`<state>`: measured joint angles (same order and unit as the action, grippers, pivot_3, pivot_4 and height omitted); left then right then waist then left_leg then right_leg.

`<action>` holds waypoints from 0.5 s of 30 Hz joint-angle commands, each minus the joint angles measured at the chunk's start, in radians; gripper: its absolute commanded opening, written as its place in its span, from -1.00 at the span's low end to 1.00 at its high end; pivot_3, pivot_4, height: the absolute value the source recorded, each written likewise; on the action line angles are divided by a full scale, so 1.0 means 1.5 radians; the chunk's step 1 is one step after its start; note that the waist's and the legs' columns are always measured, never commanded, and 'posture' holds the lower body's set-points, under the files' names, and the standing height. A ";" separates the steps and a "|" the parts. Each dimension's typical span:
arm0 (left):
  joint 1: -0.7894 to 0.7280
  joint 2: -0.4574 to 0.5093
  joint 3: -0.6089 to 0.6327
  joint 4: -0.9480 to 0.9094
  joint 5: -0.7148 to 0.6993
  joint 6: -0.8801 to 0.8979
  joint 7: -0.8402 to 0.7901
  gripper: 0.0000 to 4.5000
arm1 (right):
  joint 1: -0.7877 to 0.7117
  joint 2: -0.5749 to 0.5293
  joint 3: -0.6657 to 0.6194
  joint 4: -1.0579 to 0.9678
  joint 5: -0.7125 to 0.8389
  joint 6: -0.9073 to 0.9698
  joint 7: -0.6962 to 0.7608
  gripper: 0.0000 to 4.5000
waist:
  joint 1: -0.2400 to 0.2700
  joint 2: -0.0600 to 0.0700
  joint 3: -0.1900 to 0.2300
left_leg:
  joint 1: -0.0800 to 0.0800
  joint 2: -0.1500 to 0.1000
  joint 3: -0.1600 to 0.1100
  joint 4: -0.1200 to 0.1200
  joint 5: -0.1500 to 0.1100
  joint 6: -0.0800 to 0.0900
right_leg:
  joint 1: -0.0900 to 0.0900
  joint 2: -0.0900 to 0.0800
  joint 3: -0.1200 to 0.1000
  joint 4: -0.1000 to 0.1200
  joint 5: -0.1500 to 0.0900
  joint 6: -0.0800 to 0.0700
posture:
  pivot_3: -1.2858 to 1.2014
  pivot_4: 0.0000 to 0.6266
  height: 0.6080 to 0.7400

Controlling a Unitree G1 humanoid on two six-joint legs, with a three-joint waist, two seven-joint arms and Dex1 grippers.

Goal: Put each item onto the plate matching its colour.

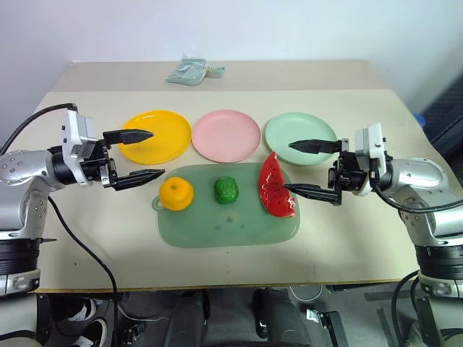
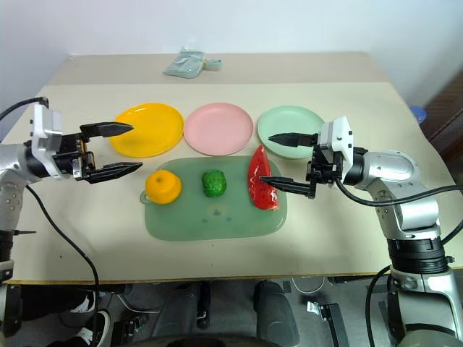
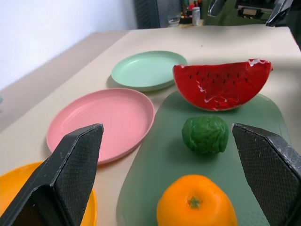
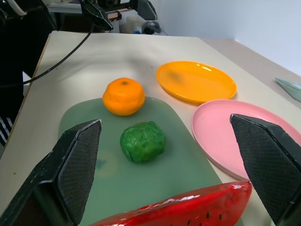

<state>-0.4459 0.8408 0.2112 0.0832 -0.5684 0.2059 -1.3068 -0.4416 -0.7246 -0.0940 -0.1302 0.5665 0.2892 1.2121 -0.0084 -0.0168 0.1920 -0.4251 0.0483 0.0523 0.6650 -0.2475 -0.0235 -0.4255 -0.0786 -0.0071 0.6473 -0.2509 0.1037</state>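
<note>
Unlabelled watermelon wedge (image 1: pixel 277 186) (black seeds)

Silver arms, black cables, pointed black-fingered left end effector (image 1: pixel 137 155).

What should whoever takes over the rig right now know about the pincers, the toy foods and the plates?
Left pincer: open, empty, hovering beside the yellow plate.
Right pincer: open, empty, near the watermelon wedge and the mint plate.
Orange, green fruit and wedge all lie on the green mat.
The yellow, pink and mint plates sit in a row behind the mat, all bare.
Done: nothing placed yet.
Left: orange to yellow, wedge to pink, green fruit to mint.
</note>
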 commanded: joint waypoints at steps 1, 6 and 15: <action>-0.017 -0.002 0.001 0.013 0.012 -0.029 -0.008 1.00 | -0.005 -0.002 -0.019 -0.007 0.009 -0.012 0.001 0.99 | -0.001 0.000 0.000 | 0.000 0.000 0.000 0.000 0.000 0.000 | 0.000 0.000 0.000 0.000 0.000 0.000 | 0.03 -0.52 1.00; -0.013 -0.015 0.002 0.017 0.016 -0.037 -0.004 1.00 | -0.024 0.004 -0.011 -0.003 0.010 -0.006 -0.004 0.99 | -0.001 0.000 0.000 | 0.000 0.000 0.000 0.000 0.000 0.000 | 0.000 0.000 0.000 0.000 0.000 0.000 | 0.03 -0.52 1.00; 0.001 -0.018 0.014 0.005 0.013 -0.046 0.005 1.00 | -0.043 -0.002 -0.007 0.028 -0.001 -0.015 0.015 0.99 | -0.002 0.000 0.000 | 0.000 0.000 0.000 0.000 0.000 0.000 | 0.000 0.000 0.000 0.000 0.000 0.000 | 0.03 -0.52 1.00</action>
<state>-0.4440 0.8136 0.2034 0.1181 -0.5417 0.1557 -1.3056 -0.4788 -0.7229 -0.0932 -0.0778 0.5616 0.2794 1.2288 -0.0106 -0.0168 0.1920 -0.4250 0.0484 0.0523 0.6650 -0.2475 -0.0235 -0.4256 -0.0785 -0.0071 0.6474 -0.2509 0.1037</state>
